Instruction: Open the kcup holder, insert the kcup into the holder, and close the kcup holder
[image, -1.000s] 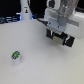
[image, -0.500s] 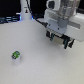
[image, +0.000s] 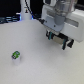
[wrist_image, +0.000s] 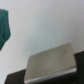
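A: Where's the kcup (image: 16, 55)?

B: Alone on the white surface (image: 35, 67), well apart from the hand (image: 60, 41), towards the exterior view's left.

A: And the hand?

B: Hovering, fingers apparently spread, empty, likely positioned for the kcup holder (wrist_image: 52, 65), visible beneath the wrist.

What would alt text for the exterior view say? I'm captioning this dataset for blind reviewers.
A robot gripper hangs over a white table toward the exterior view's right, with a dark boxy kcup holder partly hidden behind it. A small white kcup with a green top sits alone on the table toward the left.
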